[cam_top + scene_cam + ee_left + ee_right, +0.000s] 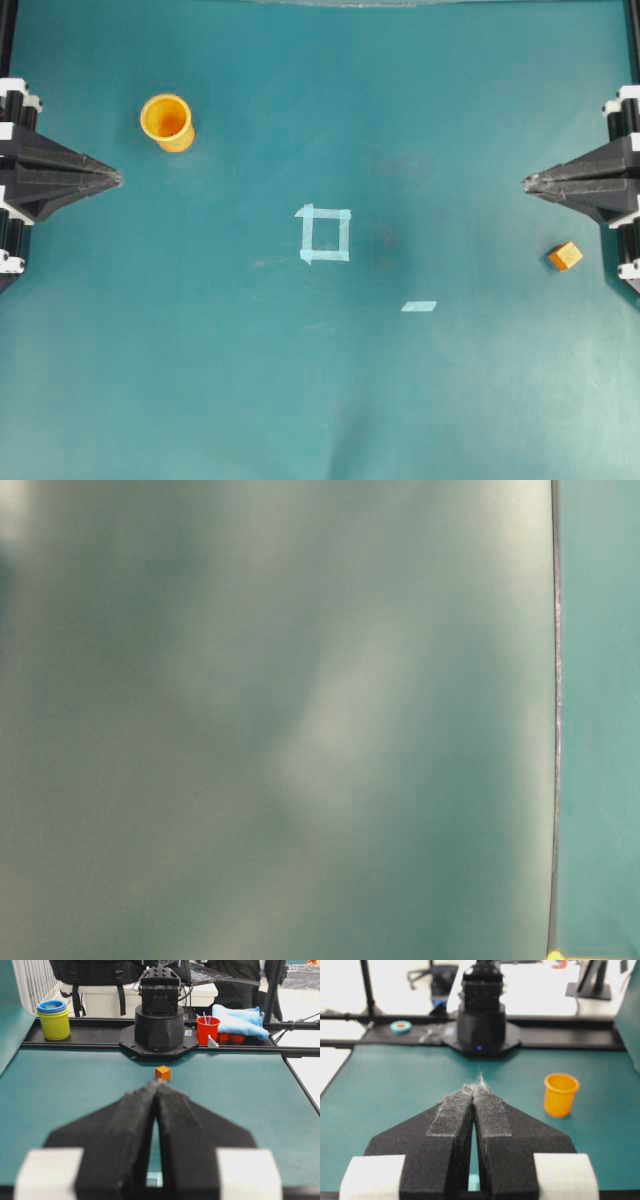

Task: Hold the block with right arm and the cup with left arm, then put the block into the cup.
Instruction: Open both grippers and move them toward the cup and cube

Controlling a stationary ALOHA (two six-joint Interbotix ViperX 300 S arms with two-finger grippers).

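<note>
Both tools, left tool [115,179] and right tool [528,182], sit closed (empty), well apart from cup [167,121] and block [565,256].

Table-level view: almost wholly a blurred grey-green haze, nothing identifiable. Only a thin dark vertical line at right and a sliver of yellow at the bottom right corner, cut by the frame edge.

Overhead view: both black jointed arms [40,175] [600,180] are cut off by the left and right edges; only the pointed fronts show.

Left wrist view: the black foam-padded left gripper [156,1085] fills the lower frame and hides the teal table [60,1090] beneath; its base is cut by the bottom edge.

Right wrist view: same for the right gripper [475,1091]; background beyond the table washed out, blurred.
</note>
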